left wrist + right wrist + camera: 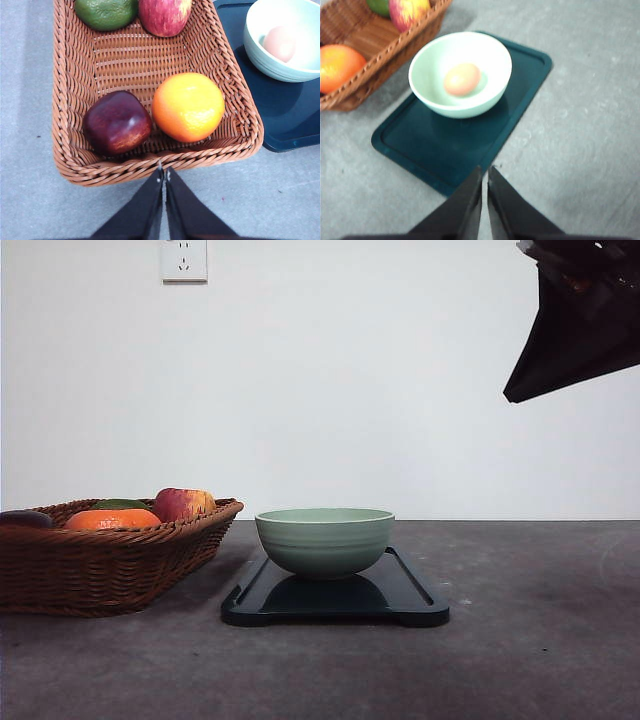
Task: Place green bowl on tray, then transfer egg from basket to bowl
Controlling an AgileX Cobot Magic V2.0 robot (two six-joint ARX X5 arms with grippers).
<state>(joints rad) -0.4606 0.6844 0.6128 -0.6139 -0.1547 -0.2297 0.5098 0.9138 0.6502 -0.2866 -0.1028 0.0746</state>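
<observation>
One egg (462, 79) lies inside the bowl (460, 74), seen from the right wrist; from the front the bowl (325, 540) wall hides it. The bowl stands on the tray (335, 598), just beside the basket (105, 560) on the desk (520, 640). The basket holds an orange (188, 106), a dark red fruit (116, 122), an apple (165, 16) and a green fruit (106, 12). Left gripper (163, 175) and right gripper (485, 172) are both closed and empty.

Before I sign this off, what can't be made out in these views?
- Front view: the egg is hidden by the green bowl wall.
- Front view: the right gripper is cut off by the frame's corner.
- Left wrist view: the bowl and tray run off the edge.
- Right wrist view: blurred; the basket is cropped.
</observation>
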